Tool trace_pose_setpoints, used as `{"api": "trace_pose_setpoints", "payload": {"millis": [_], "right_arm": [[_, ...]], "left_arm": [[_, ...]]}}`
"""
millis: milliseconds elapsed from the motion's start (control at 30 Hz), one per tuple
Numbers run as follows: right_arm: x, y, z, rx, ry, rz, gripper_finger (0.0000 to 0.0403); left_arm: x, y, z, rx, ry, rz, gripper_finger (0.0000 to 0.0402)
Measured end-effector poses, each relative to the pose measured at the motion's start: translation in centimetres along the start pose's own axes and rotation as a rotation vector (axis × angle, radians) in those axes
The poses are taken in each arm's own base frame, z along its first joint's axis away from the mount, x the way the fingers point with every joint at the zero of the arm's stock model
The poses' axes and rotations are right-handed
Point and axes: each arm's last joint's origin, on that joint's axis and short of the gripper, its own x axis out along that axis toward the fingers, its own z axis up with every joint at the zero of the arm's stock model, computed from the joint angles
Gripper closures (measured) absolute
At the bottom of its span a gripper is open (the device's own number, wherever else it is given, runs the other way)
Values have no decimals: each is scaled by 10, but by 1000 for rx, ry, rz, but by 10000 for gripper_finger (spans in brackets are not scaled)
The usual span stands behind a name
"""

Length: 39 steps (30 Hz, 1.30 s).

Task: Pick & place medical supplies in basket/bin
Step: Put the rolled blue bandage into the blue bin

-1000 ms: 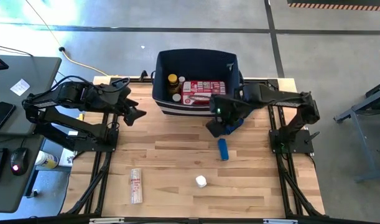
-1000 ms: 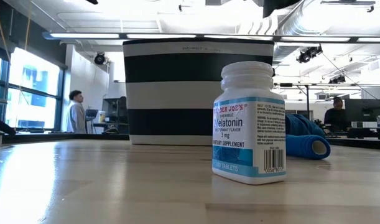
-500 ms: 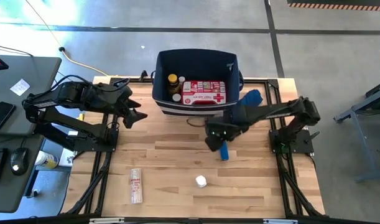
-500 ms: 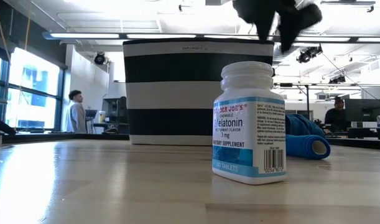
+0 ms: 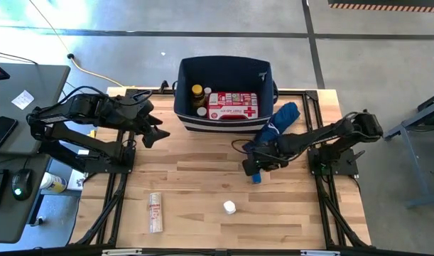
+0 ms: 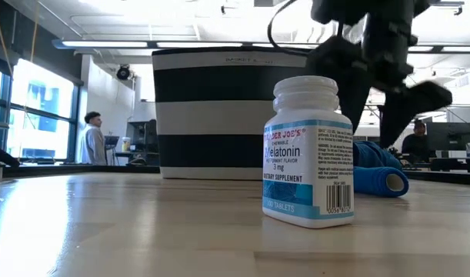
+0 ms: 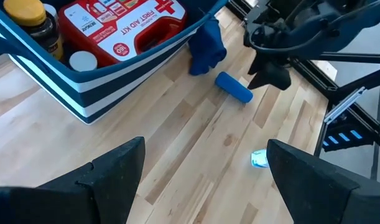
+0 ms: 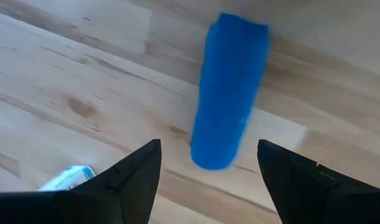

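Note:
The navy bin stands at the table's far edge and holds a red-and-white first aid pouch, an amber yellow-capped bottle and a small white bottle. A blue roll lies on its side on the wood, near the bin's right corner. My right gripper hovers open just above it, a finger on either side and no contact. A white melatonin bottle stands upright nearer the front edge. My left gripper waits open, left of the bin.
A royal-blue fabric bundle lies on the table by the bin's right near corner, under my right arm. A flat pale tube lies near the front left. Bare wood stretches between the bin and the white bottle. People stand in the room beyond.
My right gripper has moved from beside the bin's near right corner toward the table's near edge and down, ending over the blue roll; it dropped into the low view. The roll, bundle and bottle have stayed put.

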Motion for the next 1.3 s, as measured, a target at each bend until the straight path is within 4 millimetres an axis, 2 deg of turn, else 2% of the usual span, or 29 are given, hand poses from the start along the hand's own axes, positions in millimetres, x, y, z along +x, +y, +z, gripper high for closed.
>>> {"api": "trace_pose_setpoints", "payload": {"millis": [167, 500, 900, 1133, 1300], "right_arm": [[20, -16, 1, 45, -33, 6, 150], [38, -27, 3, 69, -84, 75, 177], [61, -25, 4, -8, -37, 35, 218], [57, -18, 4, -56, -25, 45, 240], [38, 9, 7, -142, -74, 147, 269]], "left_arm": [[10, -6, 4, -1, -6, 0, 32], [39, -21, 11, 1, 7, -2, 32], [41, -24, 14, -16, -8, -23, 32], [41, -24, 13, -15, 11, -41, 32], [41, -24, 13, -4, 14, -41, 32]]}}
